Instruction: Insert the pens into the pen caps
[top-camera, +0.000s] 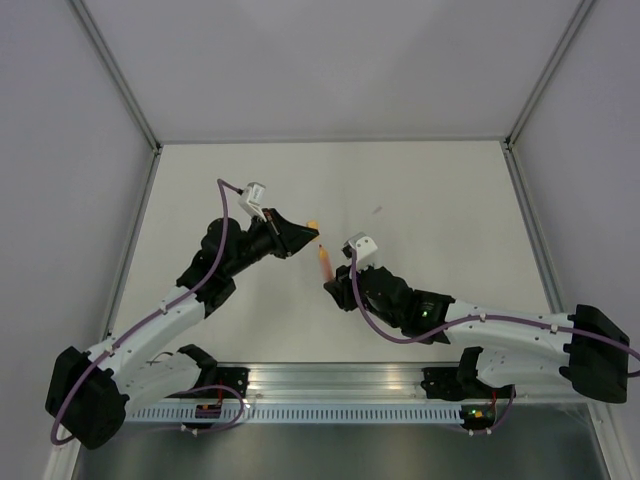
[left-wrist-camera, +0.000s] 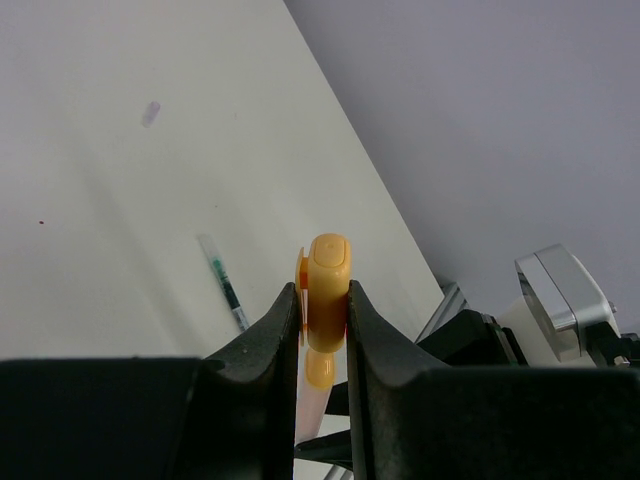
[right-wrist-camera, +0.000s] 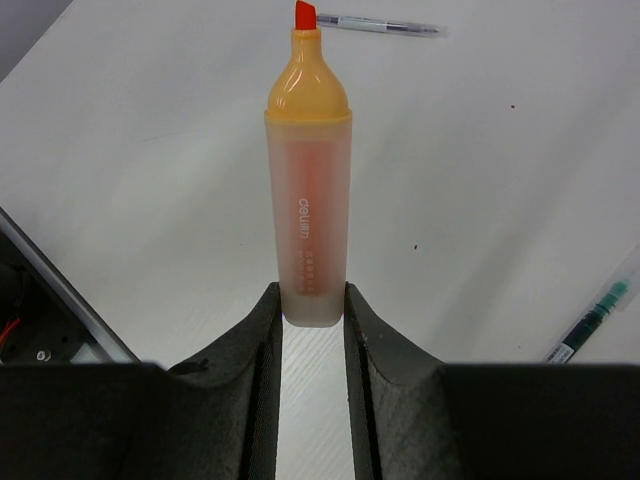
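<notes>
My left gripper (top-camera: 308, 236) is shut on the yellow-orange cap (top-camera: 313, 225), pinched between both fingers in the left wrist view (left-wrist-camera: 328, 285). My right gripper (top-camera: 330, 287) is shut on the rear end of the pink-orange marker (top-camera: 323, 262), which points up toward the cap. In the right wrist view the marker (right-wrist-camera: 308, 190) stands between the jaws with its red tip bare. Its orange shoulder (left-wrist-camera: 320, 368) shows just below the cap. A small gap shows between tip and cap in the top view. The green pen (right-wrist-camera: 590, 322) and silver-grey pen (right-wrist-camera: 385, 24) lie on the table.
The green pen also shows in the left wrist view (left-wrist-camera: 225, 282). A small grey thing (top-camera: 377, 210) lies on the white table further back, blurred in the left wrist view (left-wrist-camera: 150, 113). Grey walls enclose the table on three sides. An aluminium rail (top-camera: 340, 380) runs along the near edge.
</notes>
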